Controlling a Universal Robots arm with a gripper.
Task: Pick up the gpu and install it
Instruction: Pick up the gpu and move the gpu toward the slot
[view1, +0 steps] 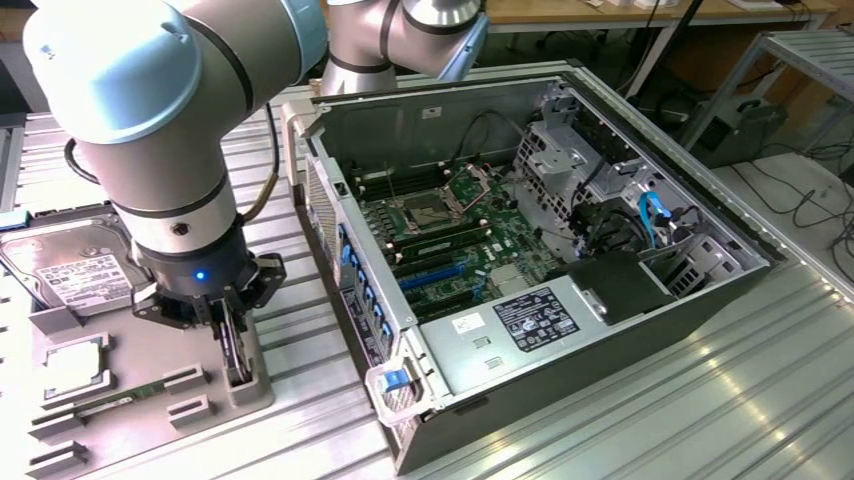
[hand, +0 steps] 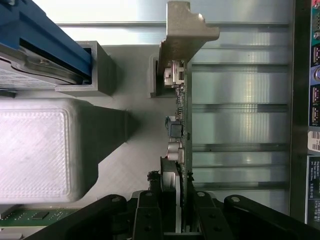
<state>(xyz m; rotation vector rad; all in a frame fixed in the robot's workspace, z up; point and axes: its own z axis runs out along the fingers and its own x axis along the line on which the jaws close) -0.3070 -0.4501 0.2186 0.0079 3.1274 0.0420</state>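
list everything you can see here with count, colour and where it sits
gpu: 1, dark card with pale bracket, on edge in tray slot
hard drive: 1, silver with white label, on tray
memory stick: 1, green, on edge in tray
tray: 1, grey, exterior view's left
computer case: 1, black, open, beside tray
table: 1, silver, ribbed
robot arm: 1, grey, above tray
gripper: 1, black, shut on the gpu
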